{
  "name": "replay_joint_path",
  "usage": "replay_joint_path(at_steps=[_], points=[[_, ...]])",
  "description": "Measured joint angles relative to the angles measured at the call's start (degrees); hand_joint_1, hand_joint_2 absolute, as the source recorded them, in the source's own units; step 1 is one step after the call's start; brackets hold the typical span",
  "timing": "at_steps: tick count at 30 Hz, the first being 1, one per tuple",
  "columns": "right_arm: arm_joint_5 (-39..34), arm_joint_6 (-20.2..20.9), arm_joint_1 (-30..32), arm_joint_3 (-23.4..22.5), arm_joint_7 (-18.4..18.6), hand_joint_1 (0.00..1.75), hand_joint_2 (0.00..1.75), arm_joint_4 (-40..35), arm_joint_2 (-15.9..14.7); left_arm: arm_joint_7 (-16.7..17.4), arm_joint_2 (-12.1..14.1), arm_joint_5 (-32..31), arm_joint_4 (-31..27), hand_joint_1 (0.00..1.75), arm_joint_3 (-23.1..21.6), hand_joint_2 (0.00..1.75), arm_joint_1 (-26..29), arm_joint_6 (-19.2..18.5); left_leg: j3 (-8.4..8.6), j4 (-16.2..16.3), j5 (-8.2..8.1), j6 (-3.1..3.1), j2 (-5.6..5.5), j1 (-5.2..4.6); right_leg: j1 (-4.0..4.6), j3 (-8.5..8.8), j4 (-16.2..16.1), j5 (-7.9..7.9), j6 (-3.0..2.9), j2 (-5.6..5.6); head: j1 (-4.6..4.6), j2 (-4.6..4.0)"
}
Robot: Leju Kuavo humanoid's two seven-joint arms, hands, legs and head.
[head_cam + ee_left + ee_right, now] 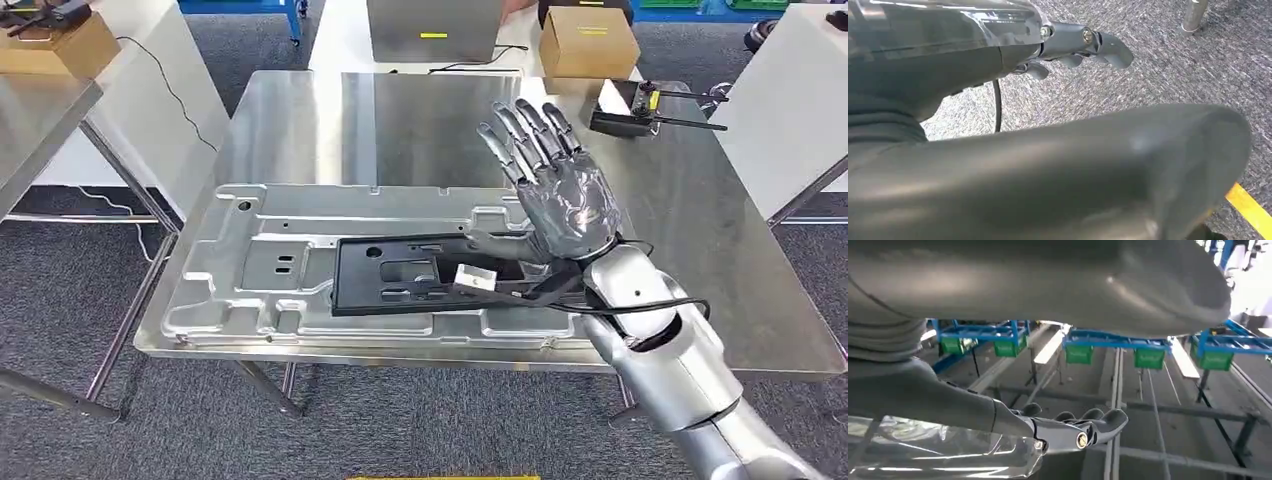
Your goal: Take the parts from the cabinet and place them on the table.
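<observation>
A black flat part [420, 272] with cut-outs lies on a large silver stamped panel [250, 265] on the steel table [440, 120]. My right hand [553, 178] is raised above the black part's right end, fingers spread and straight, holding nothing. A small white block [476, 278] and a dark cable sit at its wrist, over the part. In the right wrist view the fingers [1083, 425] stretch out towards the ceiling. My left hand [1068, 47] hangs over the grey carpet with its fingers out and nothing in it.
At the table's far right edge lies a black tool with a yellow mark [640, 108]. A cardboard box [588, 42] and a grey case [434, 30] stand behind the table. Another steel table [40, 110] is at the left, a white one [790, 100] at the right.
</observation>
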Motion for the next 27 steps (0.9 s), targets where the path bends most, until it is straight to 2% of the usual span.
replay_joint_path(at_steps=[7,8,9,10,11,13,14,15,16,17,18,19,20,21,22,24,25,26,27], points=[[1.09,0.15,0.64,1.86,0.09,0.0,0.0,-1.16,1.05,-0.37,0.02,0.07,0.0,0.0,0.0,0.0,-0.06,-0.02,-0.06,0.11,-0.05,0.13,-0.02,-0.46,-0.52,-0.01,-0.14,0.1,0.18,-0.01,-0.04,0.0],[1.09,0.15,0.64,2.08,0.13,0.0,0.0,-1.27,1.09,-0.37,0.02,0.07,0.0,0.0,0.02,0.0,-0.07,-0.02,-0.05,-0.03,0.04,0.27,-0.01,-0.49,-0.51,0.04,-0.32,0.2,0.37,0.0,-0.06,0.0],[1.09,0.13,0.7,2.21,0.15,0.0,0.0,-1.51,1.22,-0.37,0.0,0.07,0.0,0.0,0.02,0.0,-0.11,-0.04,0.29,-0.71,0.43,0.81,0.06,0.25,-0.28,0.08,-0.24,-0.05,0.52,0.05,-0.07,0.0],[1.09,0.11,0.76,2.27,0.2,0.0,0.0,-1.56,1.22,-0.39,0.0,0.07,0.0,0.0,0.02,0.0,-0.12,-0.07,0.54,-1.17,0.57,0.98,0.25,0.36,-0.4,-0.18,0.43,-0.53,0.65,-0.12,-0.04,0.0],[1.09,0.11,0.63,2.49,0.22,0.0,0.0,-1.56,1.22,-0.37,0.02,0.07,0.0,0.0,0.02,0.0,-0.14,-0.09,0.58,-1.27,0.64,1.12,0.36,0.54,-0.37,-1.58,2.92,-1.97,0.75,-0.12,0.44,0.0],[1.09,0.22,0.92,2.95,0.22,0.0,0.0,-1.58,1.25,-0.37,0.02,0.07,0.0,0.0,0.04,0.0,-0.15,-0.11,0.56,-1.26,0.62,1.14,0.42,0.73,-0.58,-6.46,11.89,-5.59,0.88,-0.12,0.57,0.0],[1.03,0.26,1.24,3.12,0.22,0.0,0.0,-1.56,1.25,-0.37,0.02,0.07,0.0,0.0,0.04,0.0,-0.14,-0.13,0.55,-1.24,0.6,1.11,0.41,0.89,-0.72,-8.9,15.91,-6.5,1.01,-0.13,0.61,0.0],[0.92,0.29,1.46,3.21,0.2,0.0,0.0,-1.53,1.25,-0.35,0.02,0.07,0.0,0.0,0.04,0.0,-0.1,-0.18,0.6,-1.23,0.55,1.04,0.38,1.08,-0.93,-10.16,17.31,-5.96,1.15,-0.13,0.72,0.0],[0.85,0.29,1.57,3.43,0.17,0.0,0.0,-1.53,1.18,-0.37,0.02,0.07,0.0,0.0,0.04,0.0,-0.08,-0.2,0.68,-1.19,0.44,0.84,0.33,1.37,-1.19,-10.02,15.77,-3.72,1.47,-0.14,0.74,0.0],[0.76,0.29,1.56,3.67,0.11,0.0,0.0,-1.53,1.18,-0.37,0.02,0.07,0.0,0.0,0.07,0.0,-0.1,-0.2,0.82,-1.13,0.26,0.51,0.29,1.69,-1.48,-8.78,12.07,-0.85,1.73,-0.19,0.83,0.0],[0.68,0.29,1.56,3.89,0.06,0.0,0.0,-1.53,1.2,-0.37,0.02,0.07,0.0,0.0,0.07,0.0,-0.13,-0.22,1.1,-1.05,0.03,0.08,0.24,2.04,-1.83,-6.74,7.03,2.27,1.99,-0.31,0.85,0.0],[0.55,0.26,1.62,4.04,0.02,0.0,0.0,-1.53,1.2,-0.37,0.02,0.07,-0.02,0.0,0.07,0.0,-0.13,-0.24,1.18,-0.92,-0.28,-0.53,0.2,2.04,-2.32,-4.93,2.26,4.57,2.47,-0.46,1.01,0.0],[0.37,0.26,1.67,4.22,0.0,0.0,0.0,-1.51,1.2,-0.37,0.51,0.07,-0.07,0.0,0.09,0.0,-0.2,-0.24,0.89,-0.69,-0.32,-1.19,0.06,1.73,-1.88,-4.62,1.79,3.46,3.18,-0.39,1.4,0.0],[0.33,0.26,1.84,4.48,-0.18,0.0,0.0,-1.51,1.42,-0.39,0.44,0.07,-0.04,0.0,0.07,0.0,-0.23,-0.31,0.5,-0.6,-0.16,-1.59,0.03,1.38,-2.02,-4.74,1.49,3.05,2.35,-0.35,1.2,0.0],[0.33,0.26,2.31,4.52,-0.2,0.0,0.0,-1.51,1.42,-0.39,0.44,0.07,-0.04,0.0,0.07,0.0,-0.15,-0.35,0.54,-0.8,0.04,-1.89,0.06,1.43,-1.98,-4.95,1.55,3.04,2.22,-0.3,0.68,0.0],[0.24,0.26,2.49,4.57,-0.29,0.0,0.0,-1.49,1.35,-0.39,0.44,0.07,-0.02,0.0,0.07,0.0,-0.13,-0.35,0.94,-1.36,0.18,-2.41,0.11,1.69,-1.83,-4.99,1.67,2.99,1.33,-0.22,0.48,0.0],[0.24,0.26,2.41,4.63,-0.31,0.0,0.0,-1.51,1.53,-0.42,0.44,0.07,-0.02,0.0,0.07,0.0,-0.23,-0.35,0.93,-0.89,-0.45,-2.5,0.25,1.84,-2.13,-4.8,1.49,3.04,0.88,-0.27,0.24,0.0],[0.24,0.24,2.26,4.68,-0.33,0.0,0.0,-1.51,1.57,-0.39,0.44,0.07,-0.02,0.0,0.07,0.0,-0.31,-0.35,0.08,1.18,-1.85,-2.37,0.37,1.75,-2.02,-4.69,1.49,2.98,0.6,-0.32,-0.24,0.0],[0.24,0.24,2.26,4.74,-0.37,0.0,0.0,-1.51,1.68,-0.39,0.44,0.07,-0.02,0.0,0.07,0.0,-0.31,-0.35,-1.54,5.0,-3.91,-2.34,0.35,1.59,-1.91,-4.62,1.5,2.94,0.16,-0.4,-0.68,0.0]])
